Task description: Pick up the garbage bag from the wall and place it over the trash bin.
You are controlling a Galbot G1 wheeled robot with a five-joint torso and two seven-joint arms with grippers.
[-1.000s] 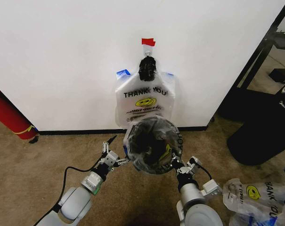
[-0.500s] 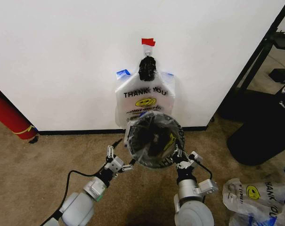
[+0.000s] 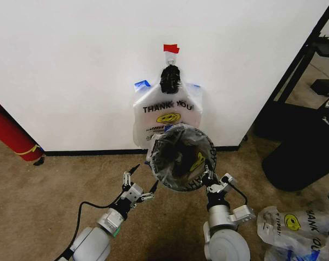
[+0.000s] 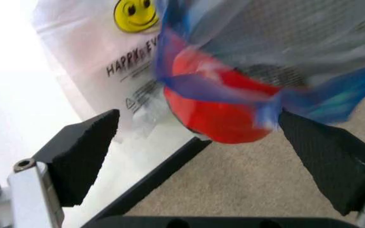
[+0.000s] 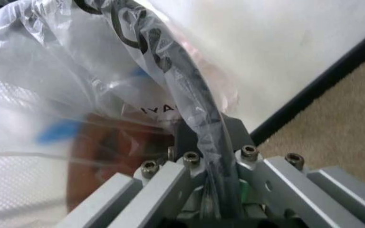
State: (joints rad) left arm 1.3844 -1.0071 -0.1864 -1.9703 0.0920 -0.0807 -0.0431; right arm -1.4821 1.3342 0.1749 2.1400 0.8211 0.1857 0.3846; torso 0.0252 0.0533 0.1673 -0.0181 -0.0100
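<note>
Two grippers sit low before the wall, and they are doing different things. The right gripper (image 3: 210,177) is clamped on the rim of the trash bin (image 3: 181,157): in the right wrist view its fingers (image 5: 189,142) close over the black wire rim with a layer of clear plastic pinched along with it. It holds the wire-mesh bin tilted, mouth turned up toward the head camera, red base toward the wall and floor. The left gripper (image 3: 138,185) hangs just beside the bin on its left side, spread wide and holding nothing; from its wrist camera the two black pads (image 4: 81,152) frame the red base and the blue-patched plastic of the garbage bag (image 4: 277,57) drawn over the mesh, with open air between pads and bin.

The bag already covers the bin (its film wraps the rim and the sides, dark print showing inside the mouth). Another bag of the same kind (image 3: 167,117) hangs flat on the white wall (image 3: 72,70) behind, from the dark hook (image 3: 170,79) under a piece of red tape (image 3: 171,48); more lie on the carpet at the robot's right.

What the next move seems to turn on: the bin lies forward and to the right of the free left gripper, close by, its axis leaning from wall-side base to camera-side mouth. So the left is the hand placed to reach the near-left rim, while the right pins the opposite edge.
</note>
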